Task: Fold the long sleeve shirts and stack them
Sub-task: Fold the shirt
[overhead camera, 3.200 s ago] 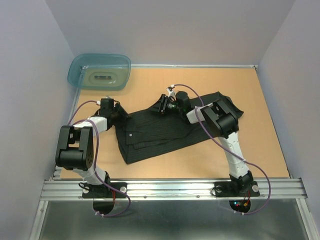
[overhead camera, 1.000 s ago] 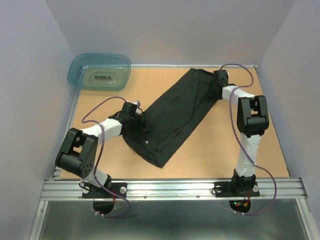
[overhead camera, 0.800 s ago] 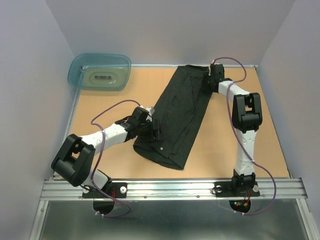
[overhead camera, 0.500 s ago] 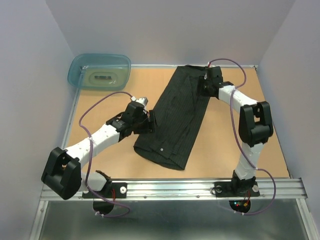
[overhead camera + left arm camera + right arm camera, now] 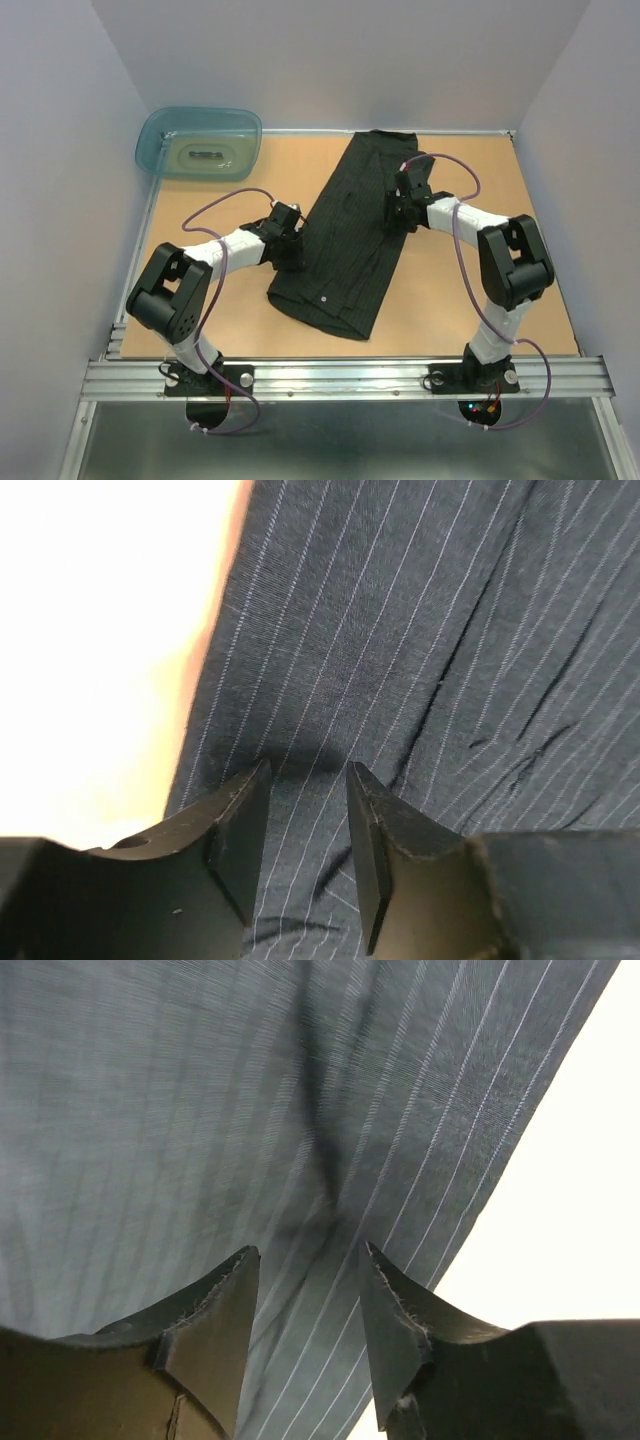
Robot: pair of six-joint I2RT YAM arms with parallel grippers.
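Note:
The black pinstriped long sleeve shirt (image 5: 350,240) lies as a long folded band from the far table edge toward the near middle, with a pale button near its lower end. My left gripper (image 5: 293,250) rests on the band's left edge. In the left wrist view its jaws (image 5: 308,775) stand apart, with flat striped cloth (image 5: 420,630) between and under them. My right gripper (image 5: 393,215) sits on the band's right edge. Its jaws (image 5: 309,1250) also stand apart over the cloth (image 5: 200,1110), where a dark crease runs away from the gap. Neither gripper has cloth pinched.
A translucent teal tub (image 5: 200,142) stands at the far left corner. Grey walls close in the orange table (image 5: 480,290) on three sides. The metal rail with both arm bases (image 5: 340,378) runs along the near edge.
The shirt swung from a diagonal into a more upright band. My right gripper came down from the far end to the band's right edge. My left gripper's jaws narrowed at the left edge.

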